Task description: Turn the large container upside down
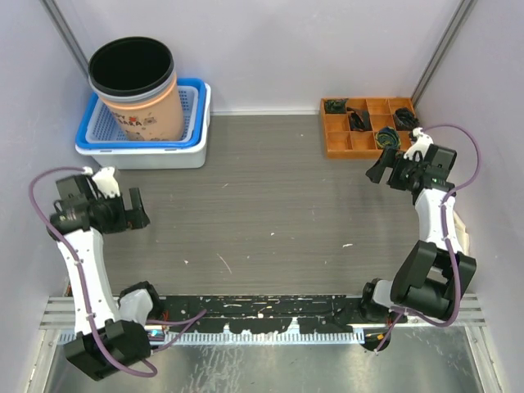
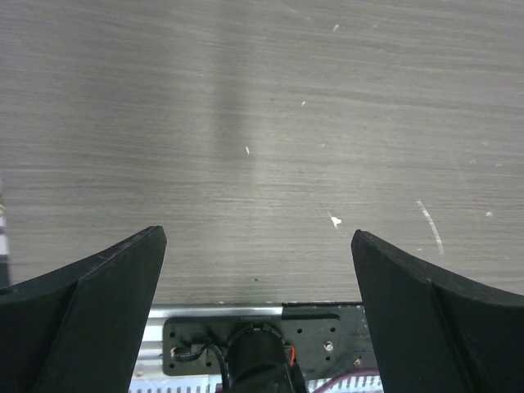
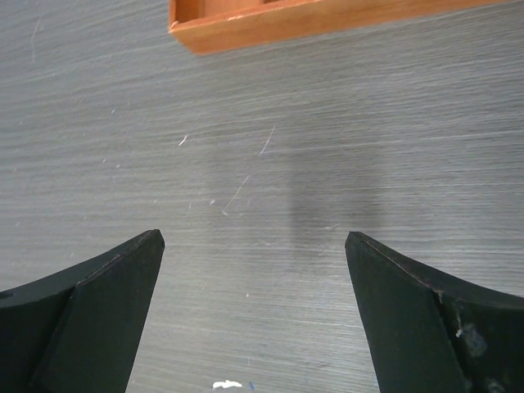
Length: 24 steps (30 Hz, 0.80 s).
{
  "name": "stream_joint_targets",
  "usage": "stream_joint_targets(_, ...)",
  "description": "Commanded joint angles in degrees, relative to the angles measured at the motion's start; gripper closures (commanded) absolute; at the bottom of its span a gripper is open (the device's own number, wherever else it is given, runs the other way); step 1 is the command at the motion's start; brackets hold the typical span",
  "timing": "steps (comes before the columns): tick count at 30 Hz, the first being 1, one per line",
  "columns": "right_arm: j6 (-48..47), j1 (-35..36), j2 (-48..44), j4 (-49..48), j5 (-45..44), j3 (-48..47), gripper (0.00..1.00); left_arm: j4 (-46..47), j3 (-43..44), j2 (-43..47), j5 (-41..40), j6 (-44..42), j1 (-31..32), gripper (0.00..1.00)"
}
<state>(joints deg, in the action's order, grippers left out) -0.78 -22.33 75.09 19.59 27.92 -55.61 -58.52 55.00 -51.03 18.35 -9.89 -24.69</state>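
Where the large container (image 1: 135, 90) stood: upright, black mouth facing up, inside a blue basket (image 1: 193, 98) at the far left corner of the surface (image 1: 278, 205).
Container against basket: its rim rose well above the basket's walls, which ringed its lower part.
Under the basket: a white tub (image 1: 164, 155), with the basket nested in it.
Far right corner: an orange divided tray (image 1: 344, 141) with small dark items in several compartments, well apart from the container.
Left gripper (image 1: 137, 209): released, jaws spread wide with only bare surface between them; near the white tub but apart from it.
Left arm: rose from its base at the near left, bent at the elbow, wrist turned toward the middle of the surface.
Right gripper (image 1: 378, 168): released, jaws wide, grasping nothing; just beside the orange tray's near edge.
Right arm: folded upward from its near-right base, gripper pointed left.
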Motion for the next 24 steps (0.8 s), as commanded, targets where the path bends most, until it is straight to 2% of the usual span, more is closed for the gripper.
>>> stream_joint_targets(1,-4.91,-0.88,0.68,2.44,9.90,-2.76,0.00,-9.64,27.43,-6.69,7.52,-8.55,-0.49,0.00)
stream_joint_targets(3,-5.81,-0.89,1.23,3.24,11.59,-3.26,0.00,-18.13,51.00,-17.34,12.74,-12.91,-0.53,0.01)
stream_joint_targets(4,-6.11,-1.00,1.54,3.75,11.85,-3.51,0.00,-22.40,63.51,-23.97,12.76,-11.89,-0.46,0.01)
stream_joint_targets(7,-7.12,-1.03,2.69,5.21,11.78,-4.31,0.00,-40.90,109.75,-47.43,16.38,-9.70,0.84,0.01)
stream_joint_targets(8,-7.46,-1.09,2.89,5.65,11.71,-4.52,0.00,-43.04,117.87,-52.16,16.39,-8.03,2.37,0.01)
stream_joint_targets(9,-7.75,-1.23,3.03,5.91,11.72,-4.70,0.00,-40.37,113.09,-51.49,16.66,-8.17,3.44,0.01)
stream_joint_targets(10,-8.01,-1.24,3.04,6.07,11.67,-4.71,0.00,-34.12,100.78,-48.30,18.93,-7.59,3.83,0.01)
stream_joint_targets(11,-8.23,-1.32,3.00,6.12,11.63,-4.59,0.00,-28.63,92.88,-46.28,22.74,-7.26,3.89,0.01)
stream_joint_targets(12,-8.40,-1.39,3.07,6.08,11.61,-4.54,0.00,-27.35,89.82,-46.48,28.60,-8.58,3.90,0.01)
stream_joint_targets(14,-8.80,-1.42,3.17,6.06,11.69,-4.38,0.00,-28.21,94.35,-50.59,36.35,-8.45,4.04,0.01)
stream_joint_targets(17,-9.55,-1.56,3.67,6.34,11.72,-4.33,0.00,-21.71,105.34,-56.06,38.20,-2.79,4.03,0.01)
stream_joint_targets(21,-11.12,-1.56,4.56,7.23,11.03,-4.65,0.00,-1.03,97.71,-53.13,41.06,-0.03,3.51,0.01)
stream_joint_targets(24,-12.17,-1.70,4.82,7.67,10.36,-4.68,0.00,7.24,96.14,-53.95,43.66,-0.04,3.51,0.01)
